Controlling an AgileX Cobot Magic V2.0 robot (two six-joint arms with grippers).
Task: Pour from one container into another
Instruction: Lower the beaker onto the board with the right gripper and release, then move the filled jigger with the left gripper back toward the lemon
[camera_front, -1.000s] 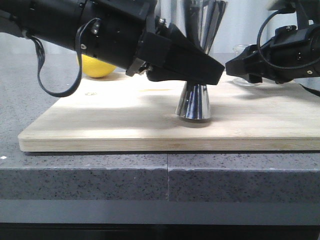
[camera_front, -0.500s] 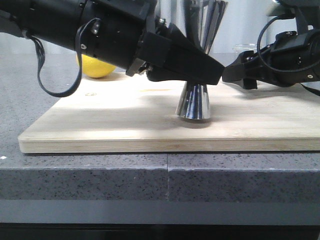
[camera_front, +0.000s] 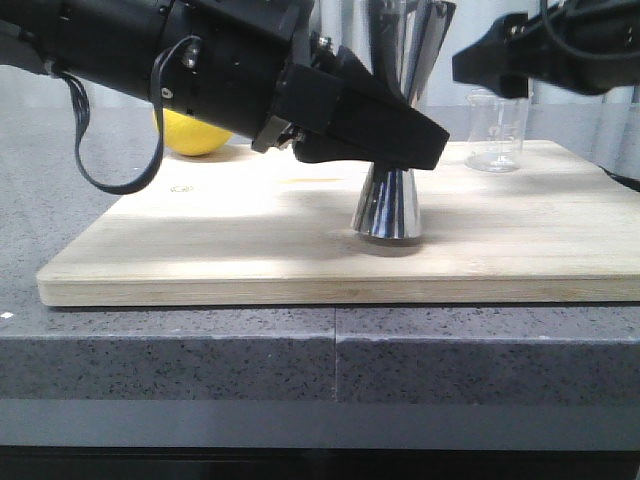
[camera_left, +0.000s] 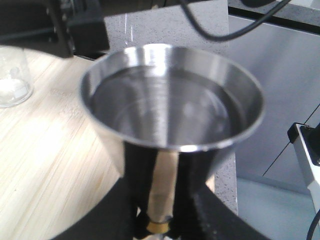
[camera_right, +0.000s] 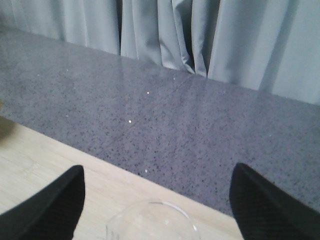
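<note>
On the board (camera_front: 200, 250), lemon (camera_front: 195, 135) behind left gripper (camera_front: 425, 150) clamping jigger (camera_front: 390, 205)

Both arms are matte black and blocky, the left arm (camera_front: 200, 70) trailing a looped black cable (camera_front: 110, 150) past small silver screws, the right gripper's fingers (camera_right: 47, 207) finely textured.

No readable text, brand or number anywhere; beaker (camera_front: 497, 130) graduation marks too faint to read.
</note>
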